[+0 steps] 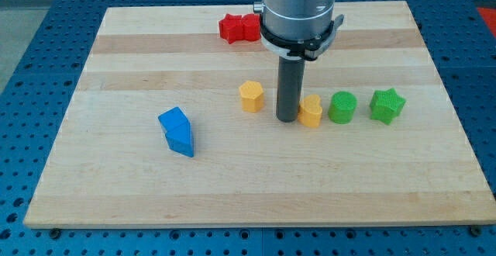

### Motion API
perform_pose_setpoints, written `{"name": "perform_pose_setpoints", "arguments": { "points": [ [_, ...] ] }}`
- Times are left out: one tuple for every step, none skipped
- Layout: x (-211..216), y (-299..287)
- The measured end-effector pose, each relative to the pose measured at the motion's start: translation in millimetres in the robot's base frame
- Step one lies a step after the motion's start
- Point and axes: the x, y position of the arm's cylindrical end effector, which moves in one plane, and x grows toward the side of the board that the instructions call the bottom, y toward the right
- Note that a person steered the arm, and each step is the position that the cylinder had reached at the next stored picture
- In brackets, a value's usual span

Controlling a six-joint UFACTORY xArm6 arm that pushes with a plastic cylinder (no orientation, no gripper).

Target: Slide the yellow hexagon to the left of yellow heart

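Note:
The yellow hexagon [251, 96] sits near the board's middle. The yellow heart [311, 112] lies to its right, partly in front of my rod. My tip [287, 119] rests on the board between the two, touching or nearly touching the heart's left side and a short gap right of the hexagon.
A green cylinder [342, 107] and a green star [387, 105] stand in a row right of the heart. Two red blocks [239, 28] sit at the view's top. A blue block [177, 131] lies at the left. The wooden board [116, 186] ends near all view edges.

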Motion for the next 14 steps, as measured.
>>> {"name": "perform_pose_setpoints", "arguments": {
  "points": [
    [-12, 0],
    [-37, 0],
    [-57, -22],
    [-58, -72],
    [-58, -89],
    [-54, -109],
    [-42, -114],
    [-34, -110],
    [-25, -107],
    [-19, -106],
    [-7, -115],
    [9, -120],
    [10, -119],
    [10, -102]
  ]
}}
